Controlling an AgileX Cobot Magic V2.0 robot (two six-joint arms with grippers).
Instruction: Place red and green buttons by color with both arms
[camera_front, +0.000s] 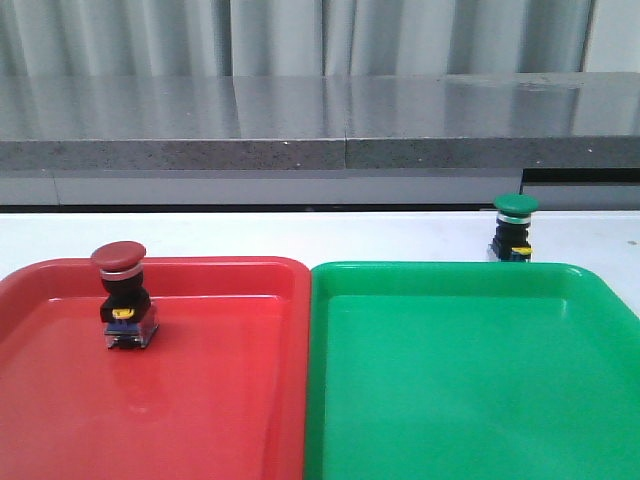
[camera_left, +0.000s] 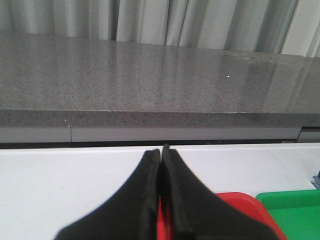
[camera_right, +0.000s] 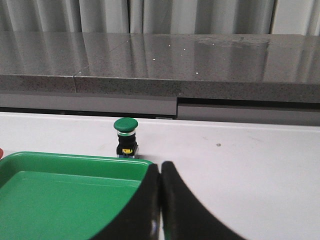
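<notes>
Yellow tags on buttons, writing unreadable

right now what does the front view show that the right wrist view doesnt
Only the front view shows the red button standing upright inside the red tray, and the two trays side by side. No gripper appears in it.

Only the right wrist view shows the right gripper, its fingers closed together with nothing between them.

Both show the green button standing upright on the white table just past the far edge of the green tray, not yet in it, and the grey counter behind.
</notes>
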